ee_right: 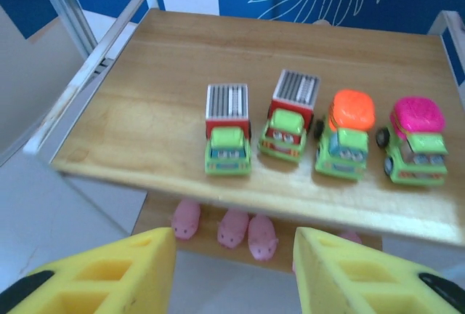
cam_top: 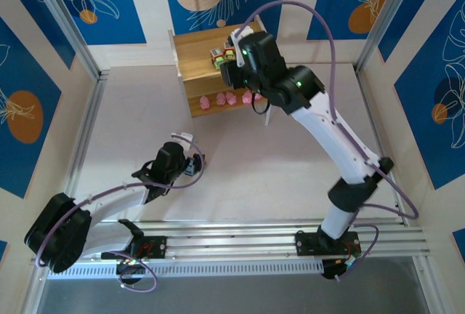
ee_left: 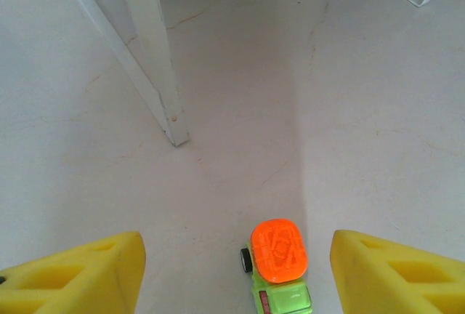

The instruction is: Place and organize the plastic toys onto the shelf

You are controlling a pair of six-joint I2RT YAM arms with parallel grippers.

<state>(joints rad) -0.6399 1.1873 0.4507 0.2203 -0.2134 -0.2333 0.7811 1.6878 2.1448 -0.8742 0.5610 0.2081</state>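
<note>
The loose orange-topped truck [ee_left: 278, 256] stands on the table [ee_left: 349, 110] at the bottom centre of the left wrist view. It is between the yellow fingers [ee_left: 80, 274] of the left gripper [ee_left: 236, 248], but nearer the one at lower right. A squeeze from here would likely meet it off-centre, and on its wheels it could twist or roll out of the grip. Carrying it to the shelf [cam_top: 195, 52], at upper centre of the top view, brings a second risk. The four trucks [ee_right: 289, 118] lined up on the top board roll just as easily, and a clumsy set-down beside them could knock the row or push one off onto the pink pigs [ee_right: 232, 227] below. The left jaws stand wide apart, touching nothing. The right gripper [ee_right: 234, 256], low in its own view before the board's front edge, is also parted and empty.
</note>
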